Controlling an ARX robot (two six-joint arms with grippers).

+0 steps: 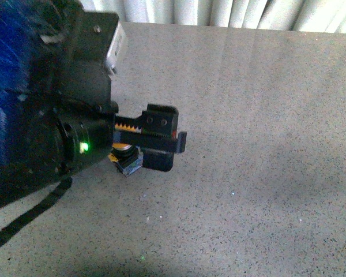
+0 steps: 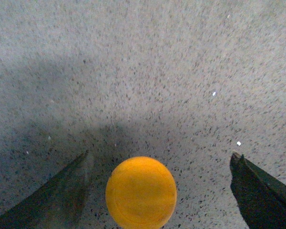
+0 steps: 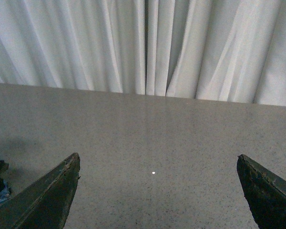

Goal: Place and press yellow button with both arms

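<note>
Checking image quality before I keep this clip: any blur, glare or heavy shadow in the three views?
Front view: the left arm looms close, with a smeared blue patch; its green light blooms. Left wrist view: the yellow button is soft-edged, and shadow darkens the table around it. Right wrist view: sharp, evenly lit curtain.

Bulky black arm [image 1: 75, 115], green light [image 1: 83, 148], black cable [image 1: 29, 219]
</note>
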